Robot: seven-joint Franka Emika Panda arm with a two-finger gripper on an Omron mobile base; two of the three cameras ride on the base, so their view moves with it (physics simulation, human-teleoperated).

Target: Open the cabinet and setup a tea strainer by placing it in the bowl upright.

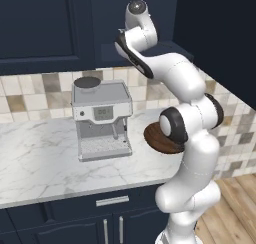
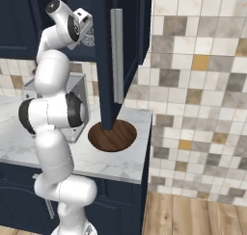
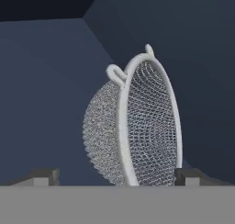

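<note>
In the left base view we see our arm rising from the lower right and reaching up into the dark navy upper cabinet (image 1: 150,23); our pincer itself is hidden past the wrist there. Well below the hand, on the marble counter (image 1: 35,158), the dark brown wooden bowl (image 1: 155,140) sits half covered by our elbow, and a silver coffee machine (image 1: 101,119) stands to its left.

In the right base view the cabinet door (image 2: 116,56) stands swung open, its long silver bar handle (image 2: 116,56) facing us. Our hand is up inside the opening to the left of that door, and just beside it a patch of grey mesh, the tea strainer (image 2: 89,37), shows. The bowl (image 2: 112,135) lies on the counter far beneath the hand, at the foot of the open door.

In the hand view our pincer (image 3: 114,177) is spread wide, one dark fingertip (image 3: 43,176) far off on one side and the other on the opposite side. The tea strainer (image 3: 133,126) stands on edge between them, directly ahead, its pale rim and wire mesh against the navy cabinet wall (image 3: 41,90). We cannot tell whether either fingertip touches it.
</note>
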